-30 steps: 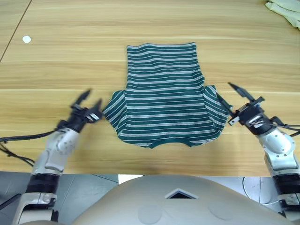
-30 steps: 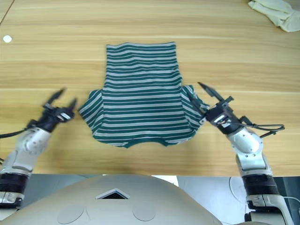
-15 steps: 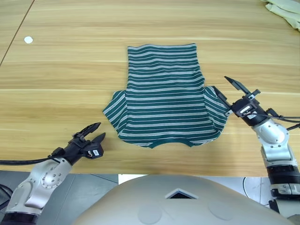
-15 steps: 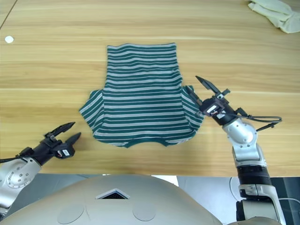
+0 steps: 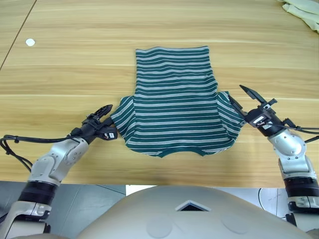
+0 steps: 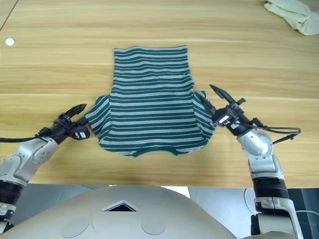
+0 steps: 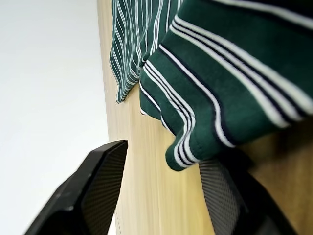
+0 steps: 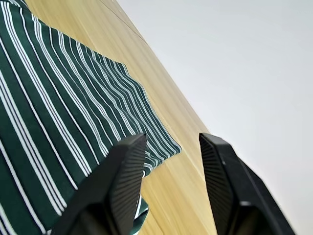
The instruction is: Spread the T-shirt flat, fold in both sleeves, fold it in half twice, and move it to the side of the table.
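Note:
A green T-shirt with white stripes point(image 5: 175, 102) lies on the wooden table point(image 5: 75, 74), collar toward me and hem at the far side. Both short sleeves stick out at the sides. My left gripper point(image 5: 108, 121) is open at the left sleeve point(image 5: 122, 112). In the left wrist view the sleeve's hem point(image 7: 195, 142) hangs between the spread fingers point(image 7: 98, 181). My right gripper point(image 5: 236, 93) is open at the right sleeve point(image 5: 228, 112), one finger raised above the cloth. The right wrist view looks over striped fabric point(image 8: 58, 122) between its two fingers point(image 8: 124, 181).
A pale crumpled cloth point(image 5: 301, 10) lies at the table's far right corner. A small white disc point(image 5: 30, 42) sits at the far left. The table's front edge point(image 5: 99, 183) runs just below both arms, and cables trail from each wrist.
The left arm dropped back to the table's front edge, then swung in again to the left sleeve, closer than before. The right gripper only shifted slightly by the right sleeve.

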{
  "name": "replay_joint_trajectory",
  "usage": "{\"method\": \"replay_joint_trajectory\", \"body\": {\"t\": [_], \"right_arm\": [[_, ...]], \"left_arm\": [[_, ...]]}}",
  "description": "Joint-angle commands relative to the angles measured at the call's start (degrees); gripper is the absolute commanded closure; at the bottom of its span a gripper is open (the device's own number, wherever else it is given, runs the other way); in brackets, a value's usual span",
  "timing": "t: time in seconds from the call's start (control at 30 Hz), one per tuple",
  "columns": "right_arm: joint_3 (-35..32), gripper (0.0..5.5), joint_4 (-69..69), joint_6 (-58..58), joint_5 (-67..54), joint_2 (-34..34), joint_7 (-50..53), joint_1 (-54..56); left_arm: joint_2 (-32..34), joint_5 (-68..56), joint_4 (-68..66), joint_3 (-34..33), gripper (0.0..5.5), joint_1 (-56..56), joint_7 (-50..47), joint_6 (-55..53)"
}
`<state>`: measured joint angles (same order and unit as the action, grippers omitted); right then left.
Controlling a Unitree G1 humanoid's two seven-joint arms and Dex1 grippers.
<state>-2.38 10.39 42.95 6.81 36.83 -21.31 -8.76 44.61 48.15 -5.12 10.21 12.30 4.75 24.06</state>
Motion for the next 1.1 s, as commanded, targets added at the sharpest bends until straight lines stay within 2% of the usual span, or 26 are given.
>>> {"method": "replay_joint_trajectory", "body": {"t": [0.03, 0.23, 0.67, 0.83, 1.0, 1.1], "right_arm": [[-1.1, 3.52, -0.08, 0.47, 0.53, 0.49, 0.37, -0.69], [-1.22, 3.52, -0.59, -0.03, 0.35, 0.41, 0.17, -0.86], [-1.33, 3.52, -1.28, -0.25, -0.14, 0.54, -0.2, -1.53], [-1.73, 3.52, -1.61, -0.37, -0.2, 0.77, -0.22, -2.18], [-2.22, 3.52, -1.28, 0.07, 0.02, 0.68, 0.01, -3.15], [-2.43, 3.52, -1.2, 0.15, 0.04, 0.76, 0.02, -3.54]], "left_arm": [[0.55, 1.82, -2.23, 3.78, 3.05, 2.5, 1.94, -0.53], [1.9, 0.81, -3.15, 4.1, 4.11, 3.47, 2.47, -2.09], [2.42, 0.14, -3.76, 6.56, 5.47, 3.93, 2.28, -2.58], [1.06, -0.75, -5.12, 5.2, 5.49, 3.87, 0.09, -4.94], [1.72, -1.15, -5.12, -1.95, 4.54, 4.3, -6.91, -12.0], [4.01, -0.73, -2.45, -3.42, 4.32, 8.3, -5.77, -14.04]]}}
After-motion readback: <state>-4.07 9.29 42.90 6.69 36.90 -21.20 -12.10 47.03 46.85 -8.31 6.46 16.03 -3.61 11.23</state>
